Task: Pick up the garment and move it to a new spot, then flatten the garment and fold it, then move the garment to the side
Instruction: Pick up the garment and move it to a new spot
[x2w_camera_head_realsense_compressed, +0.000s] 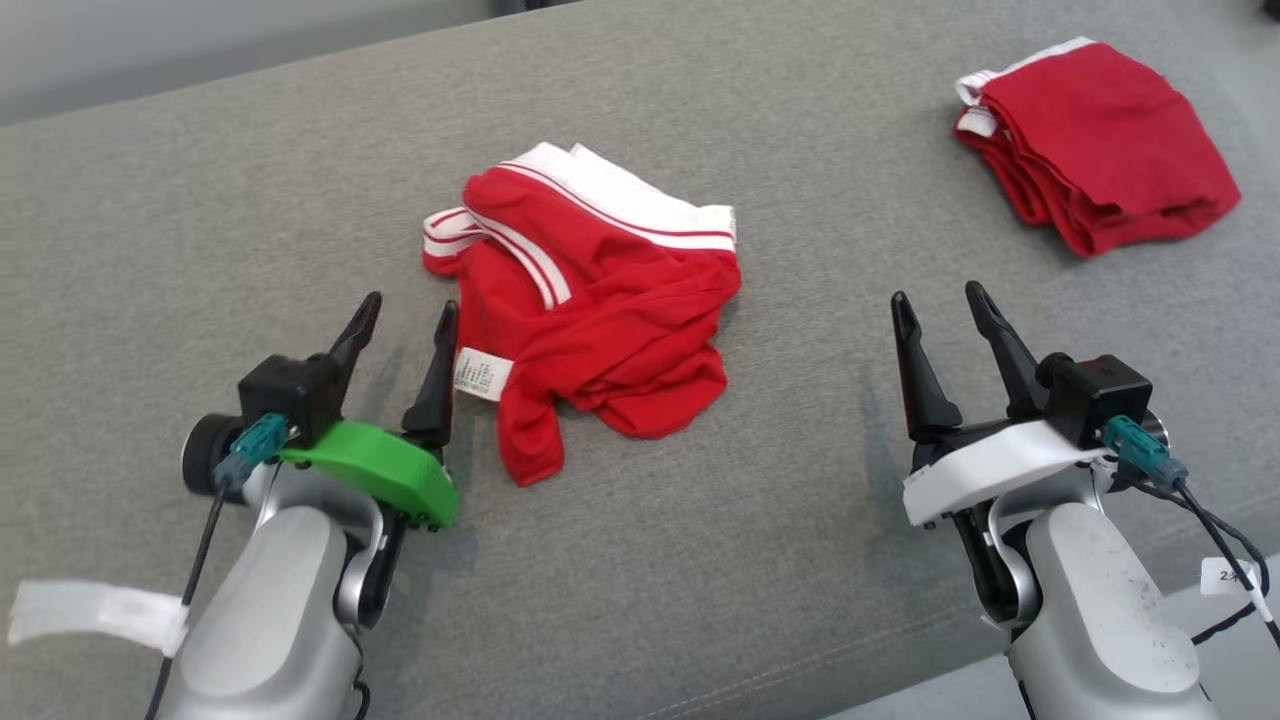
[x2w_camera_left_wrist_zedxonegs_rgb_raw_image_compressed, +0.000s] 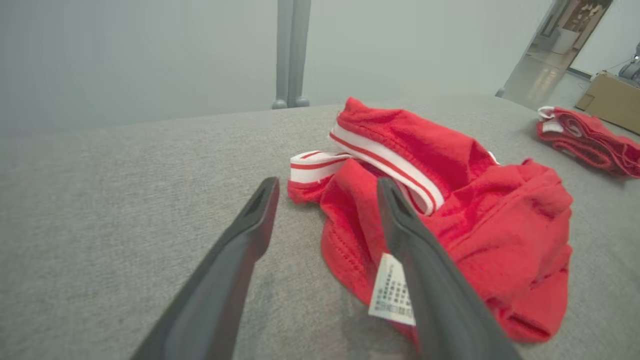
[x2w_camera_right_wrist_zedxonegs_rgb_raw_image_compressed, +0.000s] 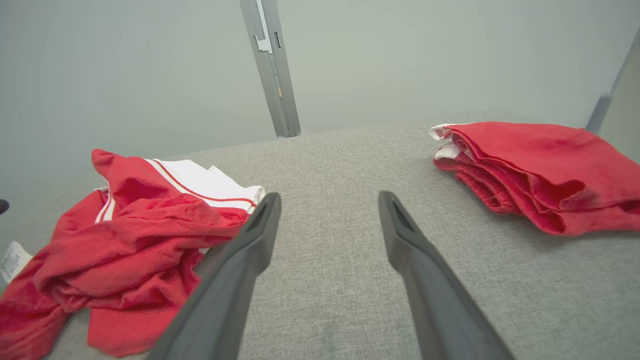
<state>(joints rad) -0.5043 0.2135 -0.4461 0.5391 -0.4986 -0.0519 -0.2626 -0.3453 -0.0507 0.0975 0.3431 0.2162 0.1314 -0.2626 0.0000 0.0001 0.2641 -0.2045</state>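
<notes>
1. Grey padded surface (x2w_camera_head_realsense_compressed: 640, 560): broad and flat, and carries everything here. There is plenty of bare fabric around the work.
2. Garment (x2w_camera_head_realsense_compressed: 600, 310): red shorts with a white striped waistband. They lie in a crumpled heap near the middle of the surface, with the waistband twisted on top and one leg trailing toward the robot. They are not flat and not folded.
3. Folded pile (x2w_camera_head_realsense_compressed: 1095, 140): red pieces stacked neatly at the far right, well apart from the heap. It likely marks the "side" spot.
4. Step in hand, as I read it: the garment sits on its spot and flattening has not yet begun. The next move calls for both grippers to take opposite edges, probably the waistband ends, and draw the cloth out smooth before any fold.
5. Left gripper (x2w_camera_head_realsense_compressed: 411, 302): low over the surface with the forearm angled in from the lower left. The fingers point toward the heap's near-left edge, and the jaws are spread with nothing between them. In the left wrist view the inner finger crosses in front of the red hem, and I cannot tell if it touches.
6. Right gripper (x2w_camera_head_realsense_compressed: 938, 293): over bare surface between heap and pile, with the jaws spread and empty.
7. Care label (x2w_camera_head_realsense_compressed: 483, 373): small and white, at the heap's near edge, just beside the left gripper's inner finger.
</notes>
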